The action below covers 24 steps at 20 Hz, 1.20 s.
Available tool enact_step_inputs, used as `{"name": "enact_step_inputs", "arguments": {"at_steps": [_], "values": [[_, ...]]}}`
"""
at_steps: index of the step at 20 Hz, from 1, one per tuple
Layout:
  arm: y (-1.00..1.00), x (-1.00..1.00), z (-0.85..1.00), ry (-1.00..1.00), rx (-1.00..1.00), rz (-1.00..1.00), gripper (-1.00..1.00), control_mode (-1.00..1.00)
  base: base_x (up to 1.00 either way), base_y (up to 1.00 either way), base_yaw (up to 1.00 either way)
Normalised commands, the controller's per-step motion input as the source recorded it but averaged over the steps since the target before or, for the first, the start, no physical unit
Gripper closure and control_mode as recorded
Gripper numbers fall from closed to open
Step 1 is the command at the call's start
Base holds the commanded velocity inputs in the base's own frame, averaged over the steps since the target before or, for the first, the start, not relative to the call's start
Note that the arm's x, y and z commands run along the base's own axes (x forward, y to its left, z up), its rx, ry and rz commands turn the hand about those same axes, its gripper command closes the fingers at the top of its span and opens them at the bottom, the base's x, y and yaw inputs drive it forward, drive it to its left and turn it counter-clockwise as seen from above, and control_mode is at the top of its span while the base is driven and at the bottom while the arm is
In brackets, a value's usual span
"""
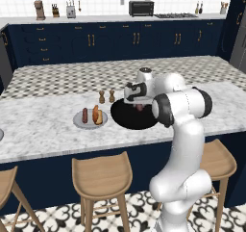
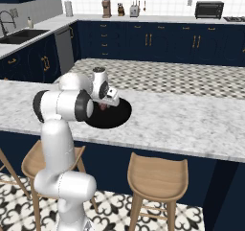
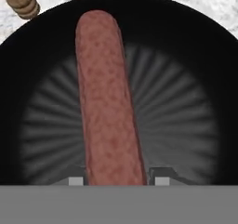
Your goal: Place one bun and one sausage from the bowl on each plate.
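Hand view: our tool (image 3: 116, 180) grips the bowl's (image 3: 195, 60) sausage (image 3: 104, 102); one plate (image 1: 79, 122) looks served, another remains.

Home kitchen, navy cabinets (image 1: 115, 41), marble island (image 1: 43, 122), wooden stools (image 1: 102, 178), toaster oven (image 1: 141, 7)

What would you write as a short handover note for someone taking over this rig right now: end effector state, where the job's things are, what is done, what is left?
End effector: shut on the sausage, low over the bowl.
Bowl: on the island counter, in front of the arm; no bun can be seen in it in the hand view.
Plate: left of the bowl, already holds a bun and a sausage.
Done: that plate is filled.
Left: carry the held sausage to a second plate, whose bun cannot be confirmed from here.
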Motion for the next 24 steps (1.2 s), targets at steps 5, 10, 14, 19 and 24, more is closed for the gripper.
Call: {"name": "enact_step_inputs", "arguments": {"at_steps": [5,10,14,19,24], "values": [[-0.16,-1.0,0.24,0.0,0.0,-0.02,1.0,-1.0,0.0,0.0,0.0],[-0.02,-0.8,0.31,0.01,0.0,0.0,1.0,-1.0,0.0,0.0,0.0],[0.0,-0.45,0.48,0.08,0.0,0.0,1.0,-1.0,0.0,0.0,0.0],[0.0,-0.69,0.37,0.08,0.0,0.0,1.0,-1.0,0.0,0.0,0.0],[-0.07,-0.97,0.17,0.02,0.0,0.0,1.0,-1.0,0.0,0.0,0.0]]}}
